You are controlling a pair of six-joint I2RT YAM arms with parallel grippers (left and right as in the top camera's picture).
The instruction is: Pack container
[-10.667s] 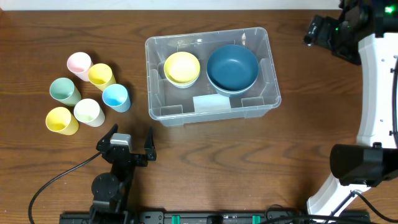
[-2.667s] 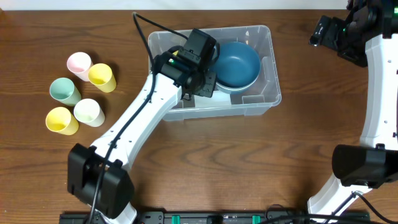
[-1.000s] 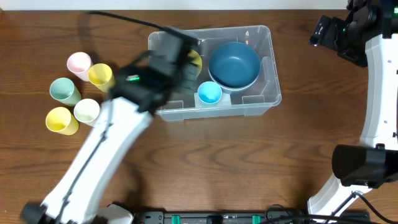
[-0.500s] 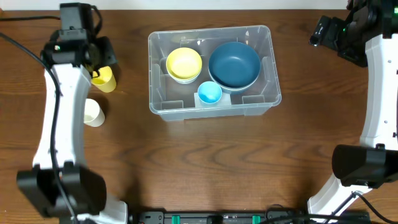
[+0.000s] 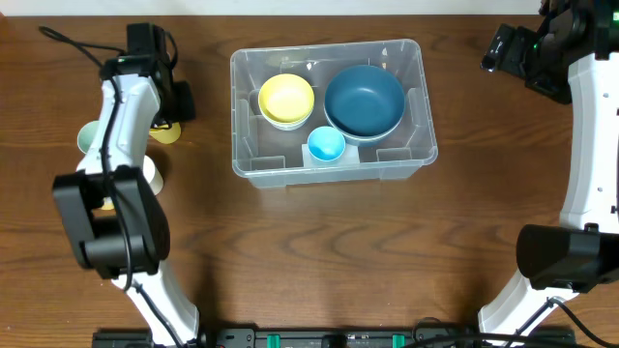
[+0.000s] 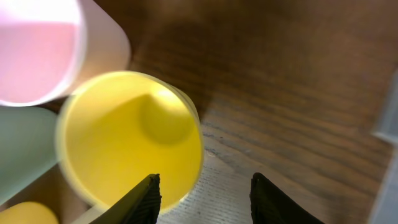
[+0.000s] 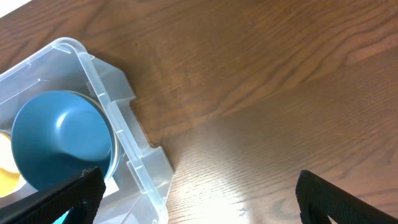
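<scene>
The clear container (image 5: 426, 97) sits mid-table and holds a yellow bowl (image 5: 286, 100), a dark blue bowl (image 5: 363, 100) and a small blue cup (image 5: 326, 145). My left gripper (image 5: 167, 114) hangs over the cluster of cups at the left. In the left wrist view the gripper (image 6: 210, 198) is open and straddles the near wall of a yellow cup (image 6: 130, 137), one fingertip over the cup's mouth and the other over bare wood. My right gripper (image 7: 208, 205) is wide open and holds nothing, high at the container's (image 7: 124, 106) far right corner.
A pink cup (image 6: 43, 50), a green cup (image 6: 25, 155) and a second yellow cup (image 6: 18, 214) crowd against the yellow one. In the overhead view the green cup (image 5: 87, 138) peeks out left of my arm. The dark blue bowl (image 7: 59, 137) shows beneath the right wrist.
My left arm has swung from the container, where the blue cup now stands, across to the cups on the left and settled over the yellow cup. The right arm has not moved.
</scene>
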